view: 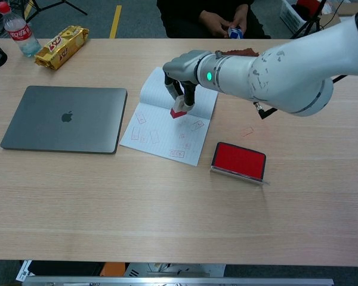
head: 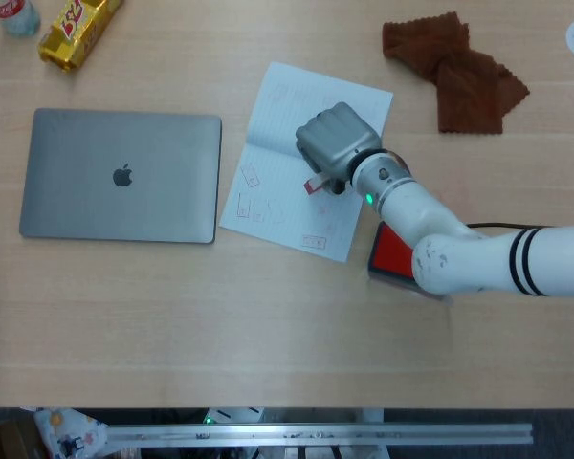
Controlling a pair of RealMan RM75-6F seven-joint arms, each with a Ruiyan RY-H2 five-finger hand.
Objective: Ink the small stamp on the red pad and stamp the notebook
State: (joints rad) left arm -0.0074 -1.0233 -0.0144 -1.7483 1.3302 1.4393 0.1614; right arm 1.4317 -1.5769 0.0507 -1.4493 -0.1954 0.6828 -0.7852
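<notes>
The right hand pinches the little stamp by its top; it looks light and hard, over the thin, floppy notebook.

On my left I see a closed grey laptop lying flat on the wooden table. Beyond it, at the far left corner, a yellow snack packet lies near a plastic bottle with a red cap. A crumpled brown cloth lies far right.
</notes>
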